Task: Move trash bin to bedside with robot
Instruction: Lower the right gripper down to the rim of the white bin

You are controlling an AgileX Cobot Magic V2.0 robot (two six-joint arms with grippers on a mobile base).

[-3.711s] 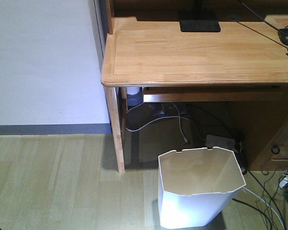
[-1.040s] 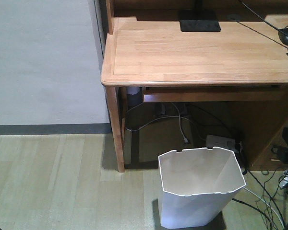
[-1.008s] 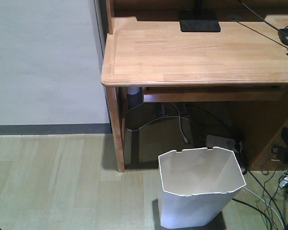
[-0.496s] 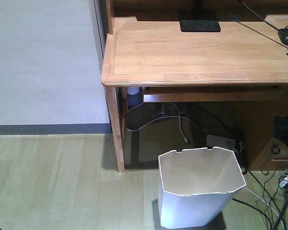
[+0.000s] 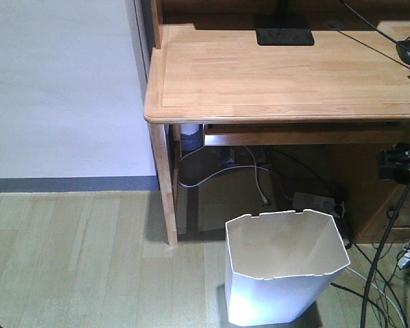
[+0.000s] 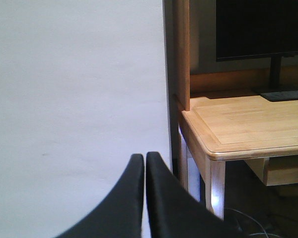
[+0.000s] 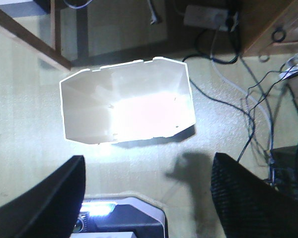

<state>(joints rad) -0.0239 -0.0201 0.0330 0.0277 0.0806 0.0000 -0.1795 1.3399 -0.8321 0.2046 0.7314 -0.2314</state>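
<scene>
Trash bin (image 5: 287, 266): unmoved at 5 o'clock. My right gripper (image 7: 148, 158): spread wide, empty, lowered at 3 o'clock. My left gripper (image 6: 145, 157): pressed together, empty.

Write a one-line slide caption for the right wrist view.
Open right gripper hovers above the white bin on the floor, cables trailing beside it.

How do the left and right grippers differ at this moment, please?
The left gripper has its fingers pressed together; the right gripper has its fingers spread wide. The left gripper faces level toward the wall and desk corner; the right gripper points down toward the trash bin on the floor. Both have black fingers, and neither holds anything.
</scene>
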